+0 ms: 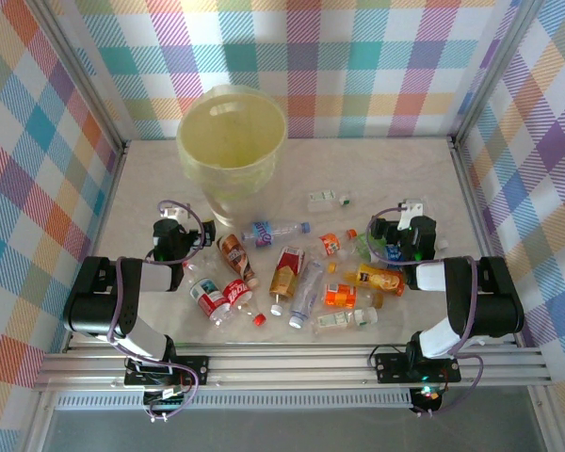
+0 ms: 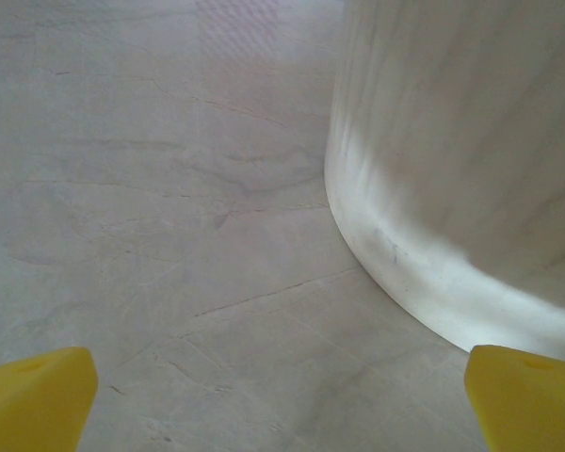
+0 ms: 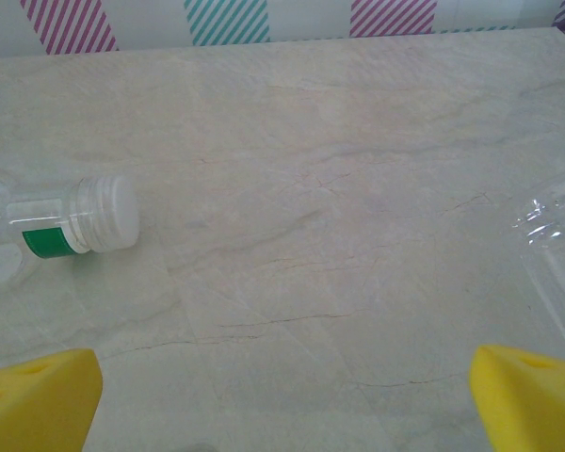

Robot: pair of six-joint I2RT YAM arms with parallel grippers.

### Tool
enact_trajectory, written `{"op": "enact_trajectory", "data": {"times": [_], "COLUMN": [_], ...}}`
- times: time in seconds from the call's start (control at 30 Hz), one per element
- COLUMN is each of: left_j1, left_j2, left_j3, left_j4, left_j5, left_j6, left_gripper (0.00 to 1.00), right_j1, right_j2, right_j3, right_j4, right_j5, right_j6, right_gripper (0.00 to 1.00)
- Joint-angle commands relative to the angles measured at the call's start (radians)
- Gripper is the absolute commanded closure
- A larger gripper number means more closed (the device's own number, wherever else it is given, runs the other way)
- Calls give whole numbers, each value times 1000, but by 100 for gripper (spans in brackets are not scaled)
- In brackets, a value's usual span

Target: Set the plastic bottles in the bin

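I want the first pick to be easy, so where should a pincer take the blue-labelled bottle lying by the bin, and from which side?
Grip the blue-labelled bottle across its labelled middle, coming straight down from above. It lies on its side, its middle clear of the other bottles, with bare table along both long sides, probably leaving room to close on it.

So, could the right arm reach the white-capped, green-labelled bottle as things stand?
Probably yes: the right tool is open, with bare table between it and the green-labelled bottle ahead-left.
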State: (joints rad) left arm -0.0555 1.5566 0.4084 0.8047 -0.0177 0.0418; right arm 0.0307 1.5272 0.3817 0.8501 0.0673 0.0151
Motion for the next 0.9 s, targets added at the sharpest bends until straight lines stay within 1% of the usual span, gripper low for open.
{"op": "enact_trajectory", "data": {"times": [0.0, 0.13, 0.23, 0.4, 0.43, 0.53, 0.6, 0.63, 0.73, 0.87], "left_j1": [5, 6, 6, 5, 5, 0, -1, -4, -9, -26], "left_j2": [-29, -62, -109, -183, -197, -266, -311, -333, -389, -492], "left_j3": [-8, -15, -16, -11, -6, 22, 69, 106, 158, 161], "left_j4": [10, 2, -35, -124, -152, -275, -414, -502, -663, -803], "left_j5": [-31, -38, -47, -54, -58, -70, -56, -53, -45, -49], "left_j6": [-19, -21, -24, -39, -47, -89, -138, -167, -267, -381], "left_gripper": [0, 0, 0, 0, 0, 0, 0, 0, 0, 0], "right_j1": [-8, -8, -8, -7, -7, -7, -6, -6, 0, 6], "right_j2": [-18, -36, -91, -219, -244, -320, -366, -386, -426, -429], "right_j3": [-5, -1, 1, 34, 47, 107, 140, 155, 196, 279], "right_j4": [25, 7, -47, -211, -285, -474, -581, -622, -720, -879], "right_j5": [11, 18, 48, 90, 101, 97, 99, 98, 60, 62], "right_j6": [14, 14, 23, 33, 39, 82, 131, 160, 193, 258], "right_gripper": [0, 0, 0, 0, 0, 0, 0, 0, 0, 0]}}
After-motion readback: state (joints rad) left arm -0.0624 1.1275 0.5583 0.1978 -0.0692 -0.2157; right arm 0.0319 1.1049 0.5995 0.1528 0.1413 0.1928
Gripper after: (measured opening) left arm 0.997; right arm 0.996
